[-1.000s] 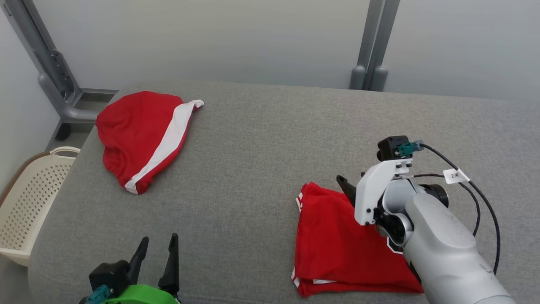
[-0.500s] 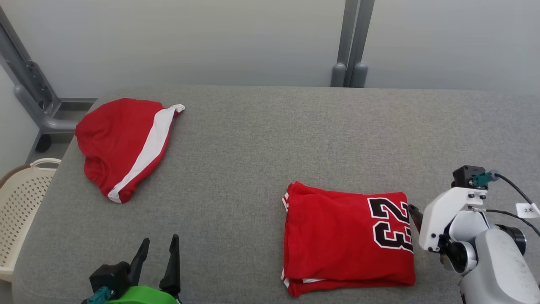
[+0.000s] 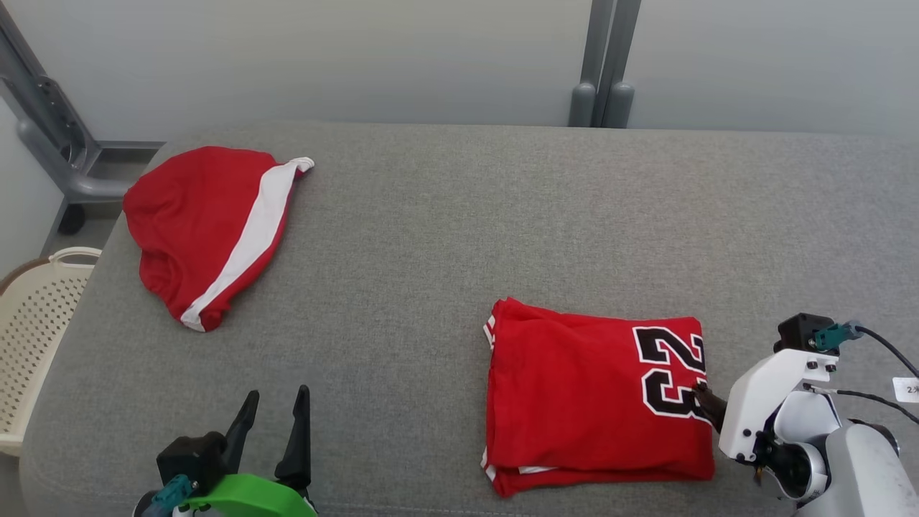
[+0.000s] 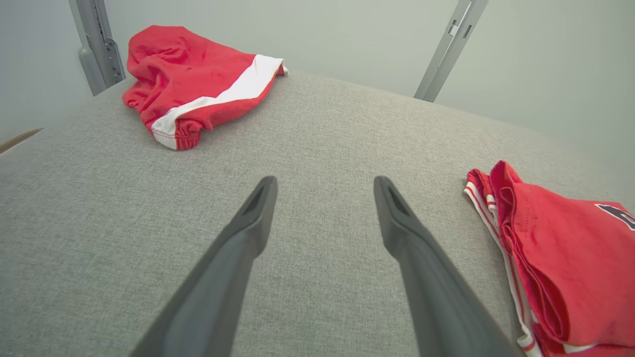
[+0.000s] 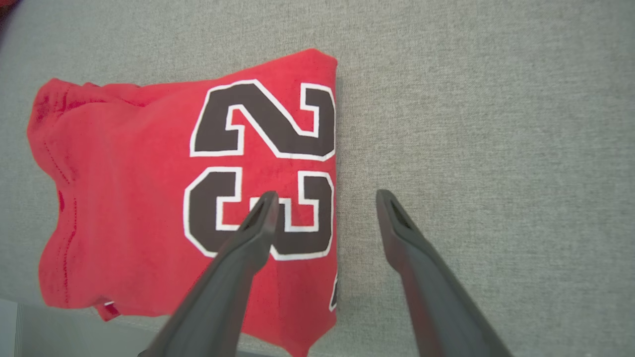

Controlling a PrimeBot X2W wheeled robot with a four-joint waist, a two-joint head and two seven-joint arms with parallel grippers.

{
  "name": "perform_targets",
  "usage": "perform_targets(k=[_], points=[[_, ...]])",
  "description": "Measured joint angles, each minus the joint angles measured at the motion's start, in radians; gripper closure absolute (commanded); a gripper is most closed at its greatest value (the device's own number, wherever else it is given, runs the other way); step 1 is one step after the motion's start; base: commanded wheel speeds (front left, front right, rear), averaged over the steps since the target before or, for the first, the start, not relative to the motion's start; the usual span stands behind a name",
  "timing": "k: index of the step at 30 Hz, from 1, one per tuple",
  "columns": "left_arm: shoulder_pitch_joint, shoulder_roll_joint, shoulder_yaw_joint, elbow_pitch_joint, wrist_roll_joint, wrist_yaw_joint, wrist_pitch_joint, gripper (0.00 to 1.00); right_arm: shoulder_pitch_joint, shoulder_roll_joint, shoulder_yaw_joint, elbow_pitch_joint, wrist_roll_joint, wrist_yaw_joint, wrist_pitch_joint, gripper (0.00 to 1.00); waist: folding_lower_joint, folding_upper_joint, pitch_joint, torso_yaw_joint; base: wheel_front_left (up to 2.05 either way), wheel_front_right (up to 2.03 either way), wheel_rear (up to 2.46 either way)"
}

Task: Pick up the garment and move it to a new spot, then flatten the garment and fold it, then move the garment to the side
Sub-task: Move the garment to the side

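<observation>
Nearest us, our left gripper (image 3: 277, 392) hangs spread wide, holding nothing. Our right gripper (image 5: 326, 194), jaws wide and empty too, has backed off the folded jersey (image 3: 574, 402) and now straddles its right edge. Fold done, we reckon, side move pending. Leftward, the basket (image 3: 32, 345) shows nothing inside; red shorts (image 3: 201, 222) lie beyond.

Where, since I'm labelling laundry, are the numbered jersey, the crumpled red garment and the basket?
numbered jersey (image 3: 574, 402), head view, plain red cloth left of the digits.
crumpled red garment (image 3: 194, 215), head view, red cloth left of its white stripe.
basket (image 3: 32, 337), head view, its perforated wall.
</observation>
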Motion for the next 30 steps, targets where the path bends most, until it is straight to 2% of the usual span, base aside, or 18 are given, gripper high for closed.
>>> perform_targets(k=[13,14,15,17,18,30], points=[[-0.046,0.009,-0.003,-0.044,0.026,0.007,-0.002,0.00,-0.034,0.000,-0.015,0.133,0.008,0.000,-0.038,0.00,0.0000,0.0000,0.063,0.045,0.00,0.00,0.00],[-0.048,0.010,-0.002,-0.049,0.027,0.011,-0.002,0.00,-0.039,0.000,-0.014,0.141,0.009,0.000,-0.043,0.08,0.0000,0.0000,0.066,0.048,0.00,0.00,0.00],[-0.051,0.011,0.000,-0.058,0.029,0.016,-0.002,0.00,-0.044,0.000,-0.014,0.149,0.008,0.000,-0.048,0.45,0.0000,0.0000,0.069,0.052,0.00,0.00,0.00],[-0.058,0.015,0.006,-0.071,0.035,0.025,-0.002,0.00,-0.050,-0.002,-0.014,0.161,0.007,0.000,-0.051,0.86,0.0000,0.0000,0.074,0.057,0.00,0.00,0.00],[-0.059,0.016,0.008,-0.076,0.035,0.030,-0.002,0.00,-0.053,-0.002,-0.014,0.165,0.005,0.000,-0.053,1.00,0.0000,0.0000,0.075,0.060,0.00,0.00,0.00],[-0.057,0.037,0.026,-0.086,0.026,0.053,0.004,0.00,-0.087,0.002,-0.003,0.193,-0.009,0.000,-0.076,1.00,0.0000,0.0000,0.071,0.049,0.00,0.00,0.00]])
